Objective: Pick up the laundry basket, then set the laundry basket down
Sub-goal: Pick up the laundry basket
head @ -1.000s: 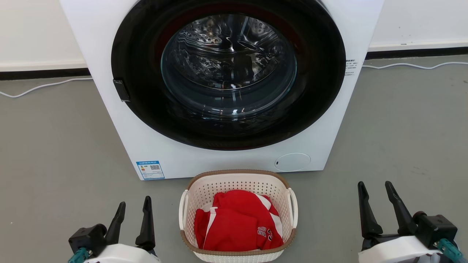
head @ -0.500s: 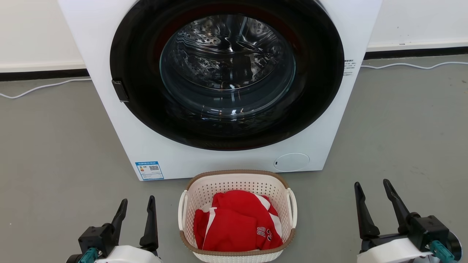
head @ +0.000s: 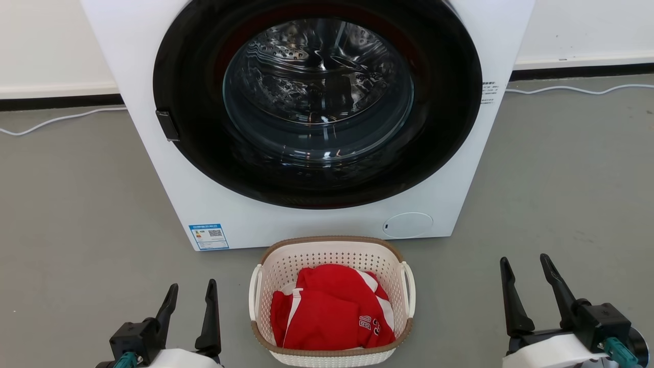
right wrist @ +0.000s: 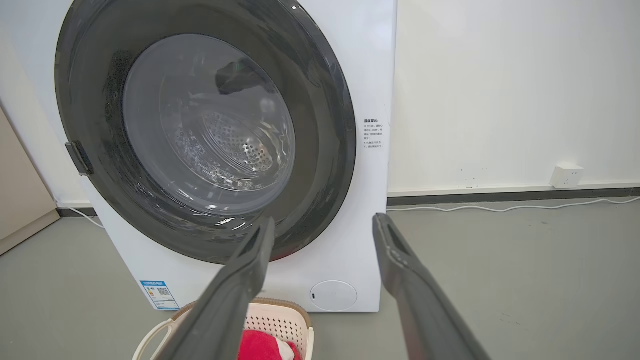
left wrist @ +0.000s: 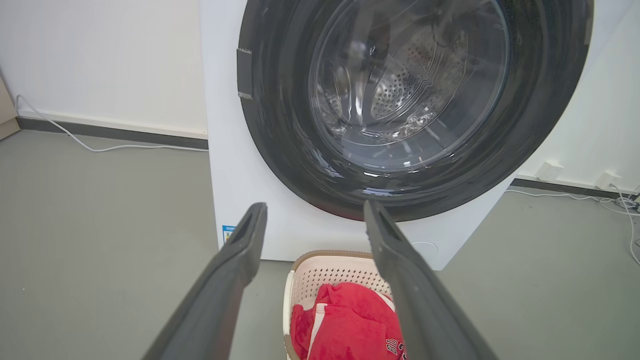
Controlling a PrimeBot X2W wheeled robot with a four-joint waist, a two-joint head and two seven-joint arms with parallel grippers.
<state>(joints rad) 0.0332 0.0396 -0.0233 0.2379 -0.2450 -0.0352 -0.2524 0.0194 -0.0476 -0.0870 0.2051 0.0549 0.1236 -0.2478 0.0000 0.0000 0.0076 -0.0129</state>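
Probably light and stiff, the laundry basket (head: 332, 255) had loop handles (head: 410, 289) to grasp; left gripper (head: 192, 284) and right gripper (head: 524, 258) flanked it, spread wide.

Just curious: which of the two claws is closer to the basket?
The left gripper, just beside the laundry basket; the right gripper stands much farther off to its side.

The laundry basket (head: 327, 255) is sitting upright on the grey floor (head: 76, 214), just on the near side of the white washer (head: 306, 227) and roughly centred before it. It is showing cream-white perforated walls, a brown woven-look rim (head: 329, 238) and white loop handles (head: 254, 293) at its left and right sides. A crumpled red garment (head: 332, 312) with white trim is lying inside, filling most of it.
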